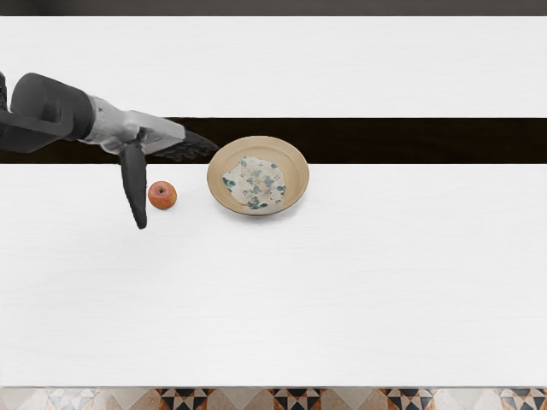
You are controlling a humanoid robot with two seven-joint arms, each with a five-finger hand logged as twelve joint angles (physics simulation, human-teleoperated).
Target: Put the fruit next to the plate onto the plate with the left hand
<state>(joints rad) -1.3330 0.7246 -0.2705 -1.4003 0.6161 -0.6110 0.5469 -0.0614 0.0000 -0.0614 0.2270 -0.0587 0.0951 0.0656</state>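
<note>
A small red-orange apple (162, 195) lies on the white table, just left of a tan plate (295, 162) with a floral centre. My left hand (167, 166) reaches in from the left edge and hovers above and behind the apple. Its thumb (134, 190) points down along the apple's left side, while the dark fingers (192, 147) stretch toward the plate's left rim. The hand is spread and holds nothing. The apple appears apart from the thumb by a small gap. My right arm does not show.
The white table (342, 290) spans the view. A dark gap (427, 141) runs across behind the plate, with another white surface (273, 68) beyond it. Patterned floor tiles (291, 399) show along the bottom edge.
</note>
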